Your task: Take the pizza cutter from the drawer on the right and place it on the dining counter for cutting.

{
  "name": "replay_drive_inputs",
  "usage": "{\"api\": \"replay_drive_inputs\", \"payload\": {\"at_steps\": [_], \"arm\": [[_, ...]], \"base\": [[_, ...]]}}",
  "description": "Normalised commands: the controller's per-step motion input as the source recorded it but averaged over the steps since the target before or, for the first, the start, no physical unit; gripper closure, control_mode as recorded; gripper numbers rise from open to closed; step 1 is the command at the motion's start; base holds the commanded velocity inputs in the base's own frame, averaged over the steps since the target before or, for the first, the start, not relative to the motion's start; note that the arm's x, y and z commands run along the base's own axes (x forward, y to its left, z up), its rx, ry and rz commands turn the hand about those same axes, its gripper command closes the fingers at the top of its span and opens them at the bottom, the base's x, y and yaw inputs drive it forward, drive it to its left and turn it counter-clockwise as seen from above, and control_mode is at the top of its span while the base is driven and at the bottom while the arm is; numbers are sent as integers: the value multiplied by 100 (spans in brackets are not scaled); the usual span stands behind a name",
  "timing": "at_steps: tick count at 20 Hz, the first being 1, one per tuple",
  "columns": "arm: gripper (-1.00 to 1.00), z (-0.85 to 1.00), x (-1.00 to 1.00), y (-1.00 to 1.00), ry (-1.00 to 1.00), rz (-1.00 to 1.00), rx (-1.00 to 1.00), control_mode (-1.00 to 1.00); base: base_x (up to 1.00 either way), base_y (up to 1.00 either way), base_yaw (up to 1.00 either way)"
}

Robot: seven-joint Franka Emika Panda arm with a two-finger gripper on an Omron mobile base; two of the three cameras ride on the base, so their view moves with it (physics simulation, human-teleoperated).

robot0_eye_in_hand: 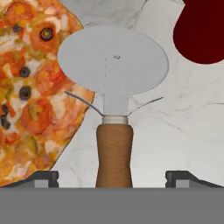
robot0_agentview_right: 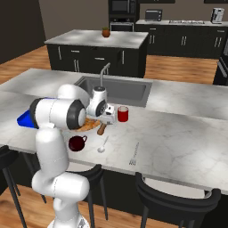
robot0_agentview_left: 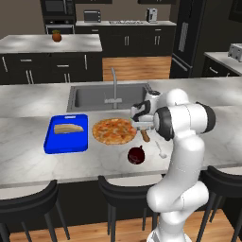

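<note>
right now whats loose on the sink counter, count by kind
pizza: 1
pizza cutter: 1
blue cutting board with bread on it: 1 board, 1 bread
cups: 2, dark red mug and red cup
white spoon: 1
fork: 1
total: 8

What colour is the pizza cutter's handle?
Brown wood, below a silver-grey wheel; the pizza cutter shows best in the hand view.
</note>
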Motion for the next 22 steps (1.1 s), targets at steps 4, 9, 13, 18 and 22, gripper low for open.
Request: {"api": "replay_drive_inputs", "payload": {"at_steps": [4,9,13,18,22], "arm": [[-100,68,-57,0,-3,0,0,-100],[-100,75,-87,0,-5,0,0,-100],[-100,62,-100,0,-7,0,0,-100],[-100,70,-100,0,-4,0,0,-100],[-100,66,-100,0,0,0,0,-100]], "base": [[0,0,0],[0,0,0],[0,0,0],[0,0,0],[0,0,0]]}}
